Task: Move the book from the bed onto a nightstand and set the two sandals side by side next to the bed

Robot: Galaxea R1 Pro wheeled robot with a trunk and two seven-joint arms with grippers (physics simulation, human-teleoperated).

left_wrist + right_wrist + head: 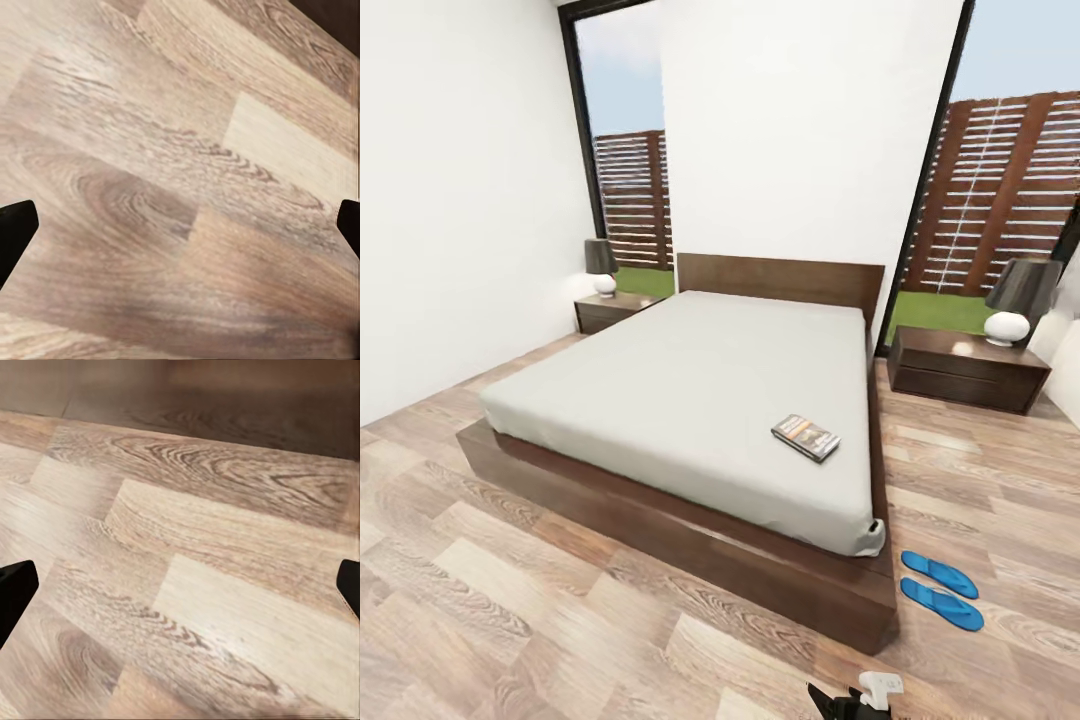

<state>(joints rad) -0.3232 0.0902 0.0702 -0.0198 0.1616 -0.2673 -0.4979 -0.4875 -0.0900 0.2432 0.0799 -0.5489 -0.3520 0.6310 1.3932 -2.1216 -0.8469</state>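
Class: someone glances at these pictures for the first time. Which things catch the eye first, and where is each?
The large low bed with a light-grey mattress dominates the room's middle. A small dark paperback book lies near its right edge. Two bright blue flip-flop sandals sit together on the wood-plank floor by the bed's near right corner.

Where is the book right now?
In the head view, the book lies flat on the bed, near its foot-end right corner, with the two sandals on the floor beyond that corner.

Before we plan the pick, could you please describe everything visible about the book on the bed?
The book is a small, thin paperback with a dark cover, an orange band and pale lettering too small to read. It lies flat and closed, turned askew, on the light-grey mattress, near the foot-end corner on the side toward the sandals. Nothing else touches it.
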